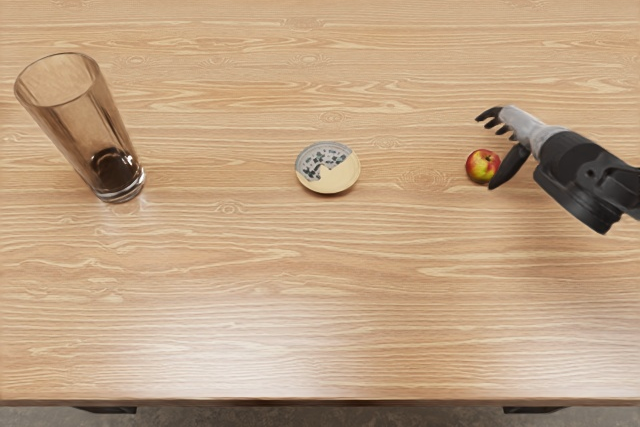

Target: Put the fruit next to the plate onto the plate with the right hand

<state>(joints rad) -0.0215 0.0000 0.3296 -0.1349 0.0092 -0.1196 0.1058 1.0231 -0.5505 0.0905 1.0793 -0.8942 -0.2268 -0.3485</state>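
Right hand [515, 137] at right edge, fingers [488, 115] spread, holding nothing, just beside apple [483, 165] | apple well right of plate [337, 183] | advice: wrap fingers around apple's middle before lifting; avoid nudging it away.

a small red-and-yellow apple [482, 165] rests on the bench [300, 297], just below the spread fingers [495, 119], with the thumb close beside its right side. the plate [340, 180], small, round and cream with dark speckles, lies flat well left of the fingers, beyond the apple.
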